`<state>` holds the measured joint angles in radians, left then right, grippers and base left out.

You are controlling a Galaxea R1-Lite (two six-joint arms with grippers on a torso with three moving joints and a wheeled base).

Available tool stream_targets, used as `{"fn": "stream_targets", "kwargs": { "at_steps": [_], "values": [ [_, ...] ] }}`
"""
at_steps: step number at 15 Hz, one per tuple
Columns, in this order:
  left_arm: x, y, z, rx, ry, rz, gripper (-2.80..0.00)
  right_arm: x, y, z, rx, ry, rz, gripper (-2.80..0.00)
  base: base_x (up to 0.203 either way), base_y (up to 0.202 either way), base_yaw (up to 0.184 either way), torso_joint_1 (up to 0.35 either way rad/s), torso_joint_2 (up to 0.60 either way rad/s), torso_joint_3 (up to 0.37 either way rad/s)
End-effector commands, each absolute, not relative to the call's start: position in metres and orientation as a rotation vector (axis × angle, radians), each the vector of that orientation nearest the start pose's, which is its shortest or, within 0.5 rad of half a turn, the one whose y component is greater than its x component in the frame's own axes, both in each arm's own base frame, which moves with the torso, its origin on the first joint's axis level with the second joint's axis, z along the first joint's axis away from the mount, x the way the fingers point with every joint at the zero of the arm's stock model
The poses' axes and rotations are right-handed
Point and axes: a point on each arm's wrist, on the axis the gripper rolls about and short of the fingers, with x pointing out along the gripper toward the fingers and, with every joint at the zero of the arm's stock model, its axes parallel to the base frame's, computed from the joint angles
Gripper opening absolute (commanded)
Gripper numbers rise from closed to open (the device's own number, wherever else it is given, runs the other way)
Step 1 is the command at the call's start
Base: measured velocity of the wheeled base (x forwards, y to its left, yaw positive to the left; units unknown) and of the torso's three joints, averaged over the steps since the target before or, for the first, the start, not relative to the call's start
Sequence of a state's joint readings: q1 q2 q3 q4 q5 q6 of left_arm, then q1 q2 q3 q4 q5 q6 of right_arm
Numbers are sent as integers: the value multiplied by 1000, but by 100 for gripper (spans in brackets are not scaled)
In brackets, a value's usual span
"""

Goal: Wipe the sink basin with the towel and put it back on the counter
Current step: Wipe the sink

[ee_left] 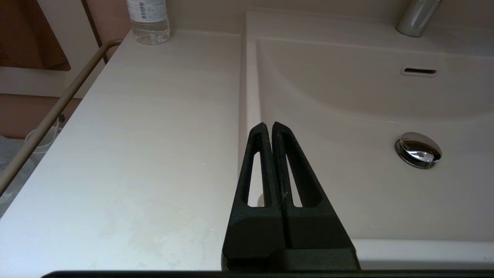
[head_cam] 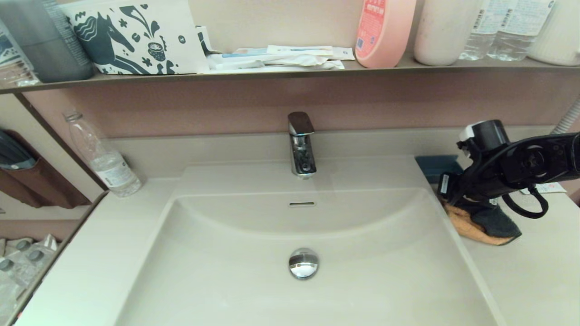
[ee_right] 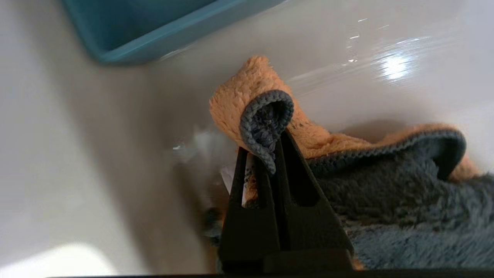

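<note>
Right end effector (ee_right: 270, 154) is pinching a folded edge of the towel (head_cam: 487, 224), lying on the worktop (head_cam: 534, 271) beside the sink basin (head_cam: 362, 280). Soft, light, floppy (will drape); edge grip seems adequate. Left end effector (ee_left: 269, 127) is hovering closed, empty.

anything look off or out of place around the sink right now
Nothing spilled or damaged. The one untidy thing is the small orange-and-grey towel, bunched on the cream-beige counter right of the basin, a fold pinched in the right gripper. The clear plastic bottle stands upright on the counter at the back left.
</note>
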<state>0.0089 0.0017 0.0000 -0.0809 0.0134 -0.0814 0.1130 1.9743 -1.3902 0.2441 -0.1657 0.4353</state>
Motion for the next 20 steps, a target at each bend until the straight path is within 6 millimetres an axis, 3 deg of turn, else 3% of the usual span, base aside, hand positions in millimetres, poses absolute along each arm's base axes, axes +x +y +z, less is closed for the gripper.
{"fn": "stream_targets", "kwargs": {
  "at_steps": [1, 3, 6, 10, 12, 17, 20],
  "values": [
    [-23, 0, 84, -83, -80, 20, -280, 369, 42, 174, 296, 776, -215, -280, 0, 0, 0, 0, 0, 0],
    [-23, 0, 84, -83, -81, 20, -280, 370, 35, 177, 300, 761, -238, -280, 0, 0, 0, 0, 0, 0],
    [-23, 0, 84, -83, -79, 20, -280, 372, 3, 181, 312, 733, -332, -280, 0, 0, 0, 0, 0, 0],
    [-23, 0, 84, -83, -80, 20, -280, 361, -33, 177, 285, 800, -462, -280, 0, 0, 0, 0, 0, 0],
    [-23, 0, 84, -83, -80, 20, -280, 349, -37, 178, 275, 856, -491, -280, 0, 0, 0, 0, 0, 0],
    [-23, 0, 84, -83, -80, 20, -280, 274, -24, 190, 163, 1234, -491, -280, 0, 0, 0, 0, 0, 0],
    [-23, 0, 84, -83, -81, 20, -280, 236, -20, 213, 155, 1253, -479, -280, 0, 0, 0, 0, 0, 0]
  ]
}}
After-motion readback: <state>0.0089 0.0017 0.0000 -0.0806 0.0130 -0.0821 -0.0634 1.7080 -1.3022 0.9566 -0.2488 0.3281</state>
